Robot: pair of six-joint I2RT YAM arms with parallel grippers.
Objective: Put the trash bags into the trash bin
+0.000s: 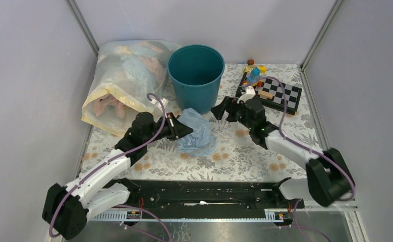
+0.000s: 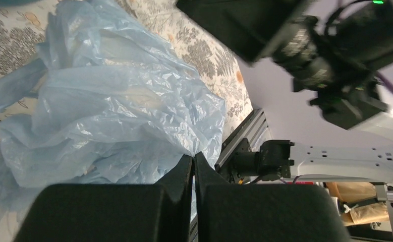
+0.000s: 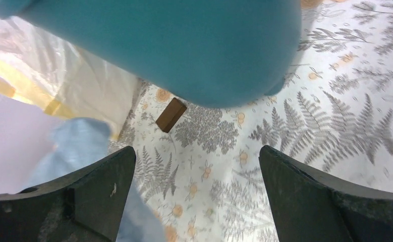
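Note:
The pale-blue crinkly trash bag (image 1: 197,132) hangs crumpled from my left gripper over the floral table just in front of the teal trash bin (image 1: 196,75), which stands upright and looks empty. My left gripper (image 1: 186,130) is shut on the bag's left edge. In the left wrist view the fingertips (image 2: 193,159) pinch a fold of the bag (image 2: 108,101). My right gripper (image 1: 222,110) is open and empty, just right of the bin's base. In the right wrist view it (image 3: 197,161) hovers over the cloth below the bin (image 3: 184,45), with the bag (image 3: 78,141) at the left.
A large clear yellowish bag stuffed with cloth (image 1: 123,80) leans against the left wall beside the bin. A checkerboard (image 1: 275,93) with small toys (image 1: 255,70) lies at the back right. A small brown block (image 3: 171,114) lies by the bin's base.

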